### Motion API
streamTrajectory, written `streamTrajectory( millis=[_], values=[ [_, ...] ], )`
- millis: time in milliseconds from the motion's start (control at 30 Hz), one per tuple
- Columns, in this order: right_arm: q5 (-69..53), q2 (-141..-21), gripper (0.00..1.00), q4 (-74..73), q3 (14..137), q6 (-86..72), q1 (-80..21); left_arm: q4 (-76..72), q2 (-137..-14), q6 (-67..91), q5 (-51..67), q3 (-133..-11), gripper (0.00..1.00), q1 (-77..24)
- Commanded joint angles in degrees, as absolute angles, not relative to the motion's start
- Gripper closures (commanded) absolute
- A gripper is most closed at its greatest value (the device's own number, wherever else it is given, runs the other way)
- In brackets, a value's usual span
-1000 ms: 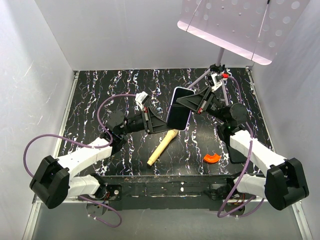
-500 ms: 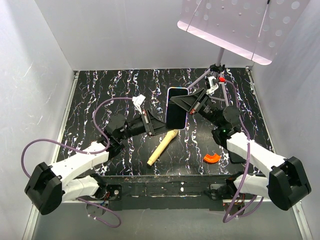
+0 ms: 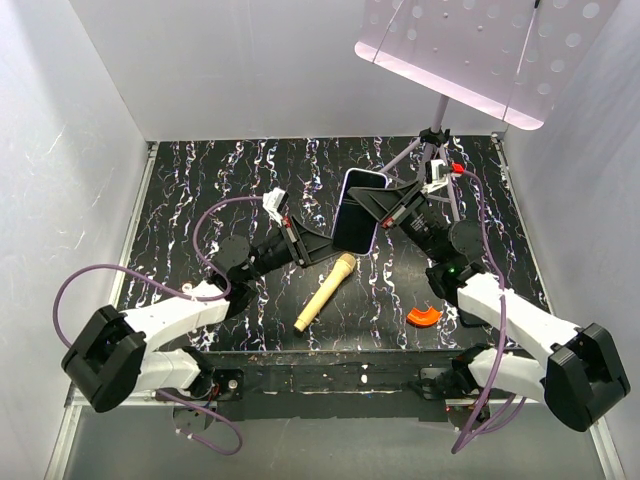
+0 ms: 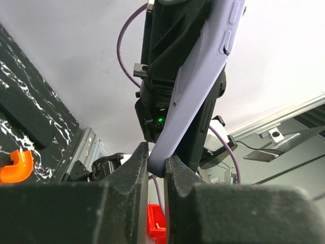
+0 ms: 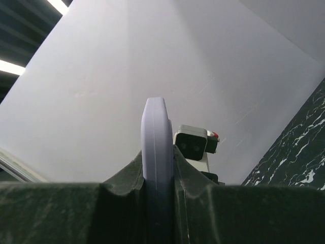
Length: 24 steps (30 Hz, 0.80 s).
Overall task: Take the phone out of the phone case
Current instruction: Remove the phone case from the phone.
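Top external view: cased phone (image 3: 357,218) was held in the air over the middle of the table (image 3: 200,200), somewhat toward the far edge, with both arms on it. Wooden peg (image 3: 325,292) and orange elbow piece (image 3: 423,316) lay on the surface nearer the near edge, well apart from it.

Left gripper (image 3: 328,250): pressed together on the near corner of the phone case (image 3: 364,175). My left wrist view showed the two fingers pinching only the lavender lip, a very shallow bite.

Right gripper (image 3: 381,207): clamped across the right long side. Right wrist view showed the case edge-on, wedged snugly between the fingers.

Risks, as I judged them:
- The left bite was thin. A peel pull could slide the fingers off the lip and leave the case unopened.
- My right fingers seemed to squeeze front and back together, which could pin the phone in the shell and fight the peel.
- Nothing held the phone alone. If it popped free suddenly it could drop to the table.
- Pulling off-axis could twist the whole thing in the right grip.

Orientation: long axis ran near-to-far, the far end leaning a little right. Glossy screen faced the overhead camera, the case back turned away. Camera cutout was not visible; I could not tell which end it was at.
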<state>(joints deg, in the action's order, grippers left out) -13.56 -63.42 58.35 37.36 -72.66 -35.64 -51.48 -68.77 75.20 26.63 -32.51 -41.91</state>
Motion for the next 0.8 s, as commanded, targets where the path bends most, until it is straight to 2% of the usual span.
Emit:
streamTrajectory(
  millis=[0, 67, 133, 300, 400, 600, 700, 767],
  values=[
    [-25.7, -59.1, 0.99, 59.7, 38.1, -78.2, -40.7, -56.0, -72.1, 76.8, 18.0, -32.7, 1.00, -40.4],
    [-27.8, -57.2, 0.99, 50.0, 40.2, -73.9, -39.4, -51.5, -70.7, 74.0, 20.5, -32.9, 1.00, -40.1],
    [-30.0, -55.2, 0.92, 37.8, 43.6, -68.2, -38.2, -46.4, -69.4, 70.0, 25.5, -33.7, 1.00, -38.9],
    [-35.9, -52.6, 0.86, 15.6, 50.4, -56.4, -35.6, -44.6, -67.1, 68.1, 37.0, -32.3, 1.00, -35.1],
    [-40.6, -53.3, 0.83, 16.0, 50.2, -56.4, -34.0, -42.5, -65.3, 67.1, 40.4, -32.2, 1.00, -34.6],
    [-49.8, -56.4, 0.68, 25.4, 49.4, -61.5, -30.7, -42.4, -65.1, 68.2, 43.7, -32.4, 1.00, -34.2],
    [-54.7, -58.6, 0.67, 29.7, 50.0, -64.4, -29.4, -42.5, -65.7, 68.9, 46.0, -33.1, 1.00, -33.8],
    [-57.3, -59.6, 0.71, 32.0, 50.1, -66.3, -28.8, -41.5, -65.4, 68.4, 47.1, -33.6, 1.00, -33.0]
  ],
)
